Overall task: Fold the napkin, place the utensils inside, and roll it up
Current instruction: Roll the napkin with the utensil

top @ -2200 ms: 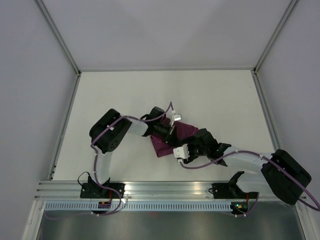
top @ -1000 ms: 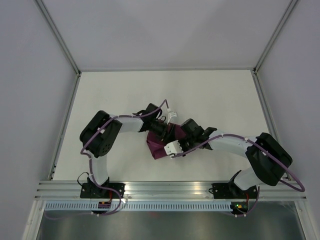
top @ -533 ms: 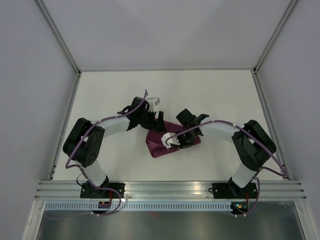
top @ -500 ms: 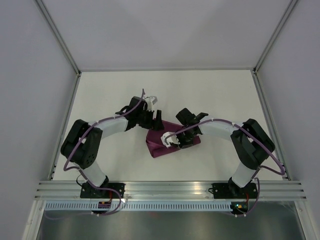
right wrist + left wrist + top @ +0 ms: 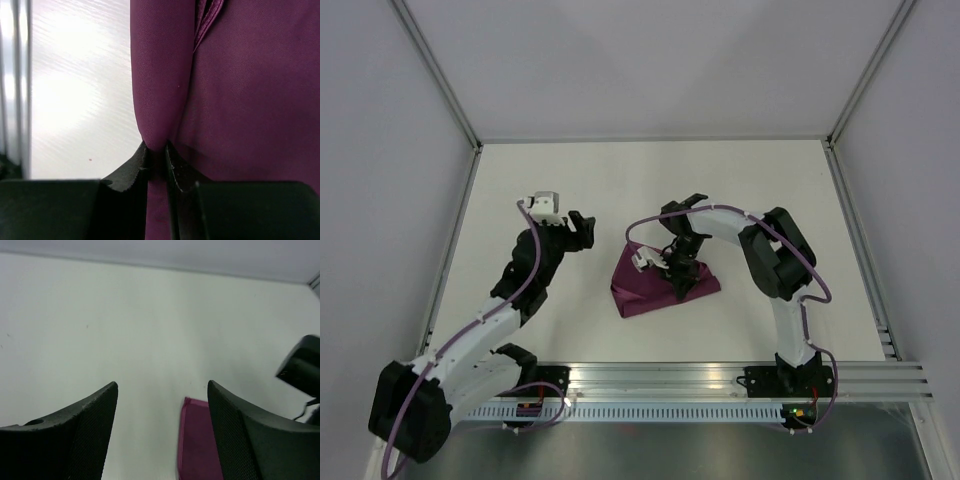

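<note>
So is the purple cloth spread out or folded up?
Folded up. The napkin is a small layered bundle, and the right gripper pinches one of its folds.

The far half of the table [image 5: 740, 175] lies bare up to the wall [image 5: 650, 70]. Left and near edges of the napkin [image 5: 642, 293] are open. The right arm [image 5: 720, 212] arches over its far-right side (right gripper [image 5: 156, 152] pinching a fold), and the left gripper [image 5: 585, 225], jaws apart, seemingly hovers off to the left.
</note>
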`<move>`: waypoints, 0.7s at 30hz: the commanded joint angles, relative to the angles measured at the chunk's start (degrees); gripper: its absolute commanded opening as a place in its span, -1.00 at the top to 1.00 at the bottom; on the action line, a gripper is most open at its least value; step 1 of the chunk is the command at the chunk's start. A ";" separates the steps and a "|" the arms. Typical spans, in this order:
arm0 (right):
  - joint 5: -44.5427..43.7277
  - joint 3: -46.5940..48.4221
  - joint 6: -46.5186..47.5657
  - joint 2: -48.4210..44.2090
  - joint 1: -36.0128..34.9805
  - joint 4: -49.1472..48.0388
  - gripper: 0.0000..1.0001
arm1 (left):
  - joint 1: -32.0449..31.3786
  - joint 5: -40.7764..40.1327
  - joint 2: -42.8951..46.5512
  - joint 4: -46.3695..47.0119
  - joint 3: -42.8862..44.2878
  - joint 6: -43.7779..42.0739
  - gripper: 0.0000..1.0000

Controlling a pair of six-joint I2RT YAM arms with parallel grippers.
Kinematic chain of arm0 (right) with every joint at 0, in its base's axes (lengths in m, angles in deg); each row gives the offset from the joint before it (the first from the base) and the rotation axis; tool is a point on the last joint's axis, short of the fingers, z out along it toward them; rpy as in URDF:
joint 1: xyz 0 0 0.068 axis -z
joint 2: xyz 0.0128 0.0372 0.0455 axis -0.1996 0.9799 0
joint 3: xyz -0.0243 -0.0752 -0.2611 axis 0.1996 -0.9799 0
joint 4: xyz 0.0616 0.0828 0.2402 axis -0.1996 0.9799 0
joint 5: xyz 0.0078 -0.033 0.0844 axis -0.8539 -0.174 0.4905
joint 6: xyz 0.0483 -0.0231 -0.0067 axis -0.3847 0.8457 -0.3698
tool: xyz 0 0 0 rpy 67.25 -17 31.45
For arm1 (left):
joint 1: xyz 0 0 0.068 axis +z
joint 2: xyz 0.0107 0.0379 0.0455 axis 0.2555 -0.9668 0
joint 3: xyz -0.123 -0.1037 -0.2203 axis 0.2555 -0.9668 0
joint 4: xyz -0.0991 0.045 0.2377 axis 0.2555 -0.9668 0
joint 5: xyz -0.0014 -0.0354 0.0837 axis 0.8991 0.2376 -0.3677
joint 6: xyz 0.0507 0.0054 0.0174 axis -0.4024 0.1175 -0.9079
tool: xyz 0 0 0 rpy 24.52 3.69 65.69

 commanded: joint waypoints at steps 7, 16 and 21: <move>-0.94 13.45 -7.34 18.94 0.21 10.90 0.75 | -8.26 -3.60 18.79 11.45 -4.97 -13.14 -0.62; -1.65 19.70 -21.32 25.28 1.36 7.29 0.75 | -32.08 -13.45 6.15 11.72 1.36 -38.45 -0.84; -1.73 21.99 -20.54 27.13 3.02 9.13 0.73 | -38.06 -13.63 -2.82 8.82 2.77 -44.26 -0.91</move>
